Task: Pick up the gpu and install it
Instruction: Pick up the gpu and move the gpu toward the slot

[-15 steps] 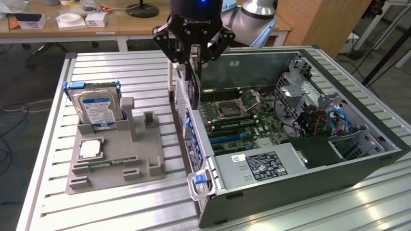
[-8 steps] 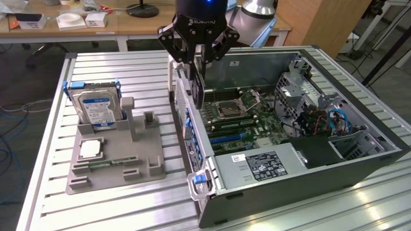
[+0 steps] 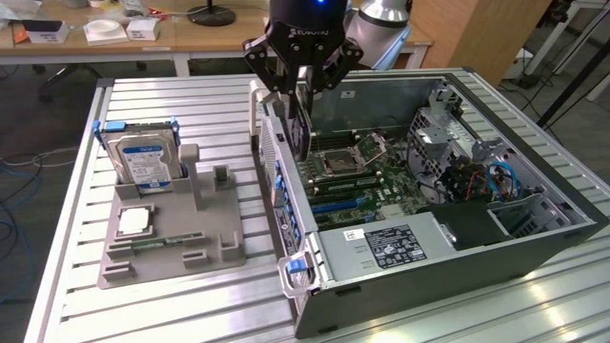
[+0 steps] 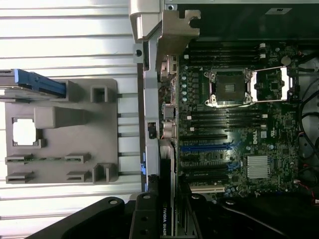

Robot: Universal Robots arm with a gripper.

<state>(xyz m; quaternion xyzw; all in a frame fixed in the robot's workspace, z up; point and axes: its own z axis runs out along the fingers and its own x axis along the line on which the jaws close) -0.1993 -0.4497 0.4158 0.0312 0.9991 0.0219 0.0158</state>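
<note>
In the upper centre of the exterior view, the jaws are closed part-way on the upper edge of the gpu. The card hangs edge-on and nearly upright, a thin black slab. It sits over the open computer case, just inside the perforated wall on the exterior view's left. Its lower edge is over the motherboard, near the processor socket.

The case lies open on top. Its drive cage and power supply are well apart from the card.

In the wrist view, the gpu runs close along that wall, with the blue slot and the motherboard beside it.

In the middle left of the exterior view, the grey tray with the hard drive stands apart from the case on the slatted desk.
</note>
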